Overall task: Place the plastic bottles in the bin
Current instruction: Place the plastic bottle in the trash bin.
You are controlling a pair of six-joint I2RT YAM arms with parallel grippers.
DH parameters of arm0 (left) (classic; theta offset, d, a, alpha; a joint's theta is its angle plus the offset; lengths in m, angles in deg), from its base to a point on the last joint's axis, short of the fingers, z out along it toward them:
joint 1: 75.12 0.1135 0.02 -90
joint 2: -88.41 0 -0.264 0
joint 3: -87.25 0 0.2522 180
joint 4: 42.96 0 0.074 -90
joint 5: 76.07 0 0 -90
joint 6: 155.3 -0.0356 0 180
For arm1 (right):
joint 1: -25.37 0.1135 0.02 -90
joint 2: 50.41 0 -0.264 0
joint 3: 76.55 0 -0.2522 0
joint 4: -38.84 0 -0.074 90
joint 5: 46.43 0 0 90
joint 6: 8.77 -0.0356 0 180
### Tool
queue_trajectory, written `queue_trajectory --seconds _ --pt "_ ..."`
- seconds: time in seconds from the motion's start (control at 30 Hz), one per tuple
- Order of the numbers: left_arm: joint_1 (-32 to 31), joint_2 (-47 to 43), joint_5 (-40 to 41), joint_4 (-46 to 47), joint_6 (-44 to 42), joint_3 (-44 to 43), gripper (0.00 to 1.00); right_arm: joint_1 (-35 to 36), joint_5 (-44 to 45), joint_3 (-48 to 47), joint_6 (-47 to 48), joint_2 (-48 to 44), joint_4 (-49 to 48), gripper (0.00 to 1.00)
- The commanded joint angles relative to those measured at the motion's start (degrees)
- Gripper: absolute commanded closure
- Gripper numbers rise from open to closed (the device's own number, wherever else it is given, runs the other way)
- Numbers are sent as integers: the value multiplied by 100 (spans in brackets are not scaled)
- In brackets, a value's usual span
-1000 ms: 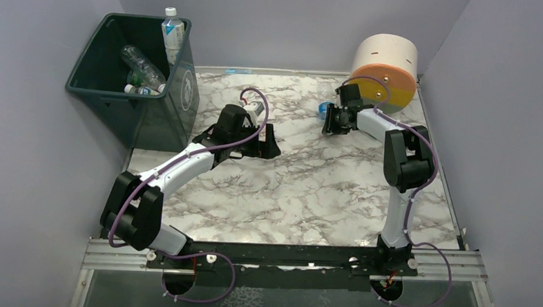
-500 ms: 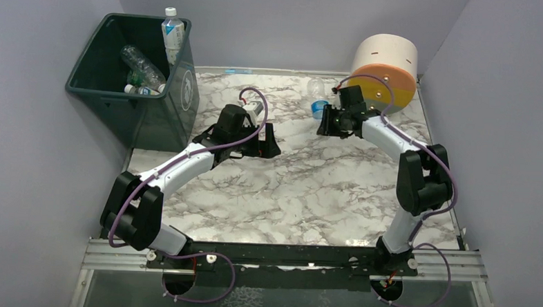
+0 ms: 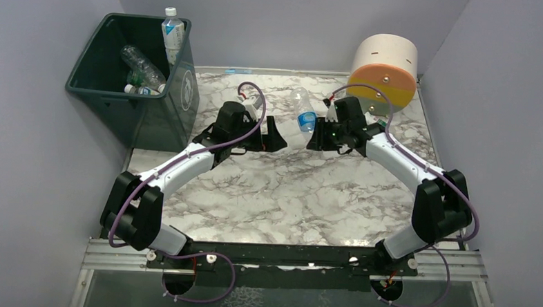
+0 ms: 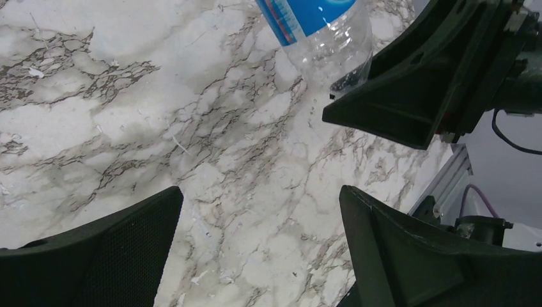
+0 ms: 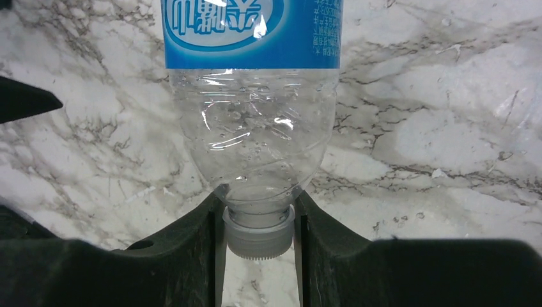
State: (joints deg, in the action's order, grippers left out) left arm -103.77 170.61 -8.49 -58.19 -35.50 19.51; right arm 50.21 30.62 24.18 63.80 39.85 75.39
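Top external: cylinder (image 3: 385,68) stands behind right gripper (image 5: 259,224), which pinches bottle (image 3: 302,113) by its cap (image 5: 258,235); left gripper (image 4: 259,217) wide open, empty, near; bottle moved leftward since earlier.

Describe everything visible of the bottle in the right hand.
The bottle is clear plastic, empty-looking with droplets inside, wrapped in a blue label with white print. Its ribbed whitish cap is on. The right hand pinches it at the neck and cap, body pointing away from the hand over the marble table. Whether it rests on the table cannot be told.
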Motion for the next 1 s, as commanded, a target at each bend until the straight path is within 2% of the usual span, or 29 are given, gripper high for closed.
queue_trajectory --seconds 0.0,0.57,0.97 --pt "-36 -150 -147 361 202 25 1 115 -442 251 -135 -374 -27 67" --pt "-21 -309 -305 1906 1566 764 1 490 -828 729 -348 -806 -299 67" --pt "218 -441 -583 2500 2363 1013 1 781 -837 811 -558 -968 -396 67"
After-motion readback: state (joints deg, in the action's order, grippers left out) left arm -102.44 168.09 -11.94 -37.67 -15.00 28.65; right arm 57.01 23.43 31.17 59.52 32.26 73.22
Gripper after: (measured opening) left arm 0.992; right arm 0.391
